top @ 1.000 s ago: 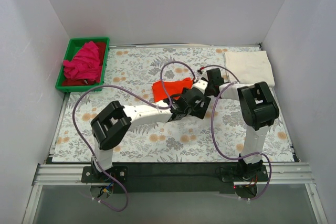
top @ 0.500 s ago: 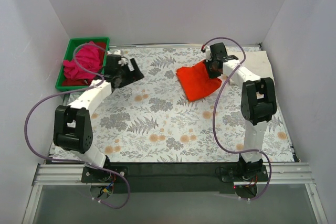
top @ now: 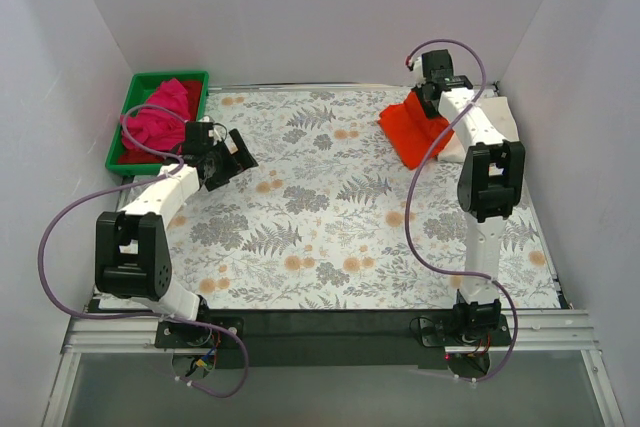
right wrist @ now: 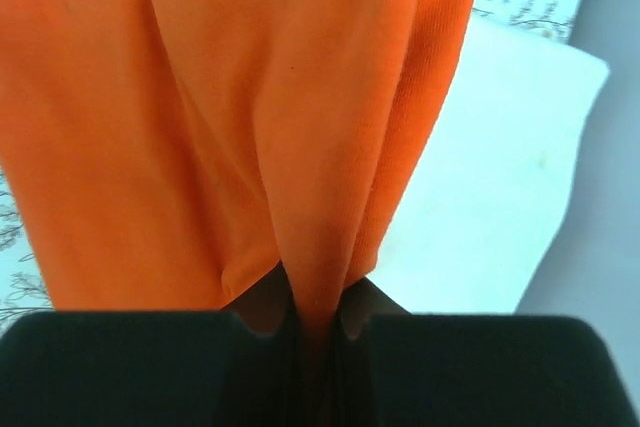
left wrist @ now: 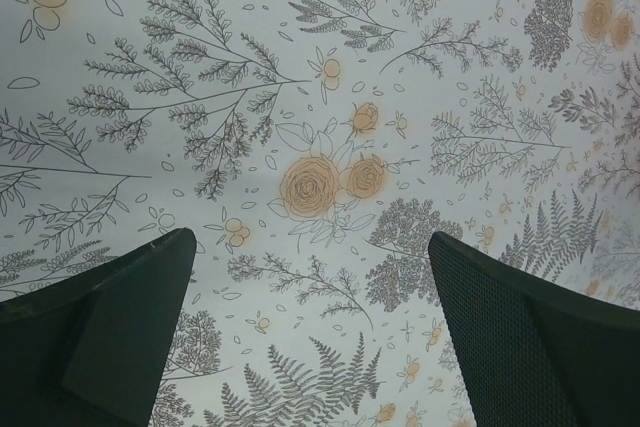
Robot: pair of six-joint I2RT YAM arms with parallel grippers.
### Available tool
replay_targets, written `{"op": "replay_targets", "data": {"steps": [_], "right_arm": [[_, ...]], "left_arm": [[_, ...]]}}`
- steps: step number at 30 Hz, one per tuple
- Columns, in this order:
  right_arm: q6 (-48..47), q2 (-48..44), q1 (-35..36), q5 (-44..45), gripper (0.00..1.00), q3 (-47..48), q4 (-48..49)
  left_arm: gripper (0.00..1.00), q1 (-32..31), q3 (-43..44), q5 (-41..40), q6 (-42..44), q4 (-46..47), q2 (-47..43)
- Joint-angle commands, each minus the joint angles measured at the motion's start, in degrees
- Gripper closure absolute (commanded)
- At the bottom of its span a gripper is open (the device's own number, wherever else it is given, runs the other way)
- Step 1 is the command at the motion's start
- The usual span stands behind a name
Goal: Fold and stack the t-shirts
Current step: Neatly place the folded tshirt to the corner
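Orange-red t-shirt (right wrist: 200, 127): folded bundle hanging from the right gripper (right wrist: 308, 319), over the left edge of the cream-white t-shirt (right wrist: 490, 167). The jaws are clamped together on a bunched fold of the orange fabric, which drapes down and away from the fingers. Can't tell if its lower edge is touching the cream shirt or just above it.

Key relation: from the right wrist view, the cream shirt lies flat to the right of the hanging orange and a bit beyond it. In the top view, the orange's long axis runs diagonally from the gripper toward the near side of the cream shirt. Judgement: stacking means carrying it further right so it lands squarely on the cream shirt, not half off its left side. The right arm is right there, so it's the one to do it.

Magenta-pink t-shirt (top: 160, 119): crumpled and unfolded, well apart from the cream shirt on the far left, inside the green tray (top: 118, 152).

Left gripper (top: 235, 152): also well to the left of the cream shirt, near the pink one. Its fingers are spread wide with nothing between them, only the grey floral cloth (top: 330, 227) below.
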Motion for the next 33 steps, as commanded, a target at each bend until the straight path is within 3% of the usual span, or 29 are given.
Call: {"op": "replay_targets", "data": {"steps": [1,17,33], "right_arm": [[-0.93,-0.86,-1.41,2.44,0.99,4.9,-0.66],[1.18,-8.94,-7.91,-5.29,0.99,7.36,-0.75],[2.32,-5.96,-14.24,-9.87,0.99,4.64,1.8]], "left_arm": [[0.04,-0.06,2.62,0.71,0.72,-1.28,1.52],[0.04,-0.06,2.45,3.44,0.19,-1.19,3.38],[0.04,-0.06,2.36,5.28,0.28,-1.02,3.99]]}}
